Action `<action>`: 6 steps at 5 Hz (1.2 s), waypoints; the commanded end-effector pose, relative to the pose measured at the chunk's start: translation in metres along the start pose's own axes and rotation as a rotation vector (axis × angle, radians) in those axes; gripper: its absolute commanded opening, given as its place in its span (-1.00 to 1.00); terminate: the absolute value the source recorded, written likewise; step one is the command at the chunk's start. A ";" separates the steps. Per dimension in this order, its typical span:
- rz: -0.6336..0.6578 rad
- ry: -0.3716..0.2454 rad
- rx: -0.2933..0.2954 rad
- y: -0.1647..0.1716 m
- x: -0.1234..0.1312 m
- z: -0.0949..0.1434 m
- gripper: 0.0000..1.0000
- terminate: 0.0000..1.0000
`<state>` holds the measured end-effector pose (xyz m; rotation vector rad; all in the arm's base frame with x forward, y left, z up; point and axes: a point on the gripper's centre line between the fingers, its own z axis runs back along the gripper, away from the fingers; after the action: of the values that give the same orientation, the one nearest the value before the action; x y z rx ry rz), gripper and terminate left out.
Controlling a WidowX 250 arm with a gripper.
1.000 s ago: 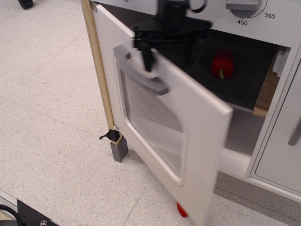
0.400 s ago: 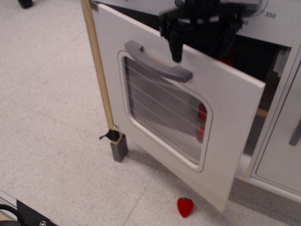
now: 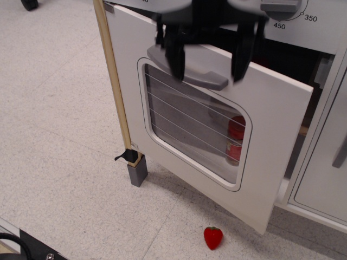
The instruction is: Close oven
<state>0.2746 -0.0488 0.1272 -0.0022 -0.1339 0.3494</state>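
The white oven door hangs partly open, hinged at the left on a wooden edge. It has a rounded wire-lined window and a grey bar handle. A red object shows through the window, inside the oven. My black gripper is at the top of the frame, in front of the door's upper part. Its two fingers stand apart, open and empty, over the handle. The dark inside of the oven shows only as a gap above the door's top edge and at its right edge.
A red toy strawberry lies on the speckled floor below the door's lower corner. A plain white cabinet door with a grey handle stands at the right. The control panel with a temperature dial is above. A grey foot supports the wooden post.
The door has swung far toward shut, from wide open to a narrow gap. My gripper has moved slightly up, still near the handle, fingers spread.
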 end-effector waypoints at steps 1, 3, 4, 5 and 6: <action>-0.203 -0.008 0.004 -0.007 -0.004 -0.053 1.00 -1.00; -0.250 -0.075 -0.052 -0.045 0.018 -0.088 1.00 -1.00; -0.263 -0.126 -0.103 -0.056 0.027 -0.087 1.00 -1.00; -0.248 -0.156 -0.109 -0.063 0.036 -0.088 1.00 -1.00; -0.216 -0.207 -0.105 -0.072 0.053 -0.094 1.00 -1.00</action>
<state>0.3509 -0.0973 0.0229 -0.0389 -0.3137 0.1360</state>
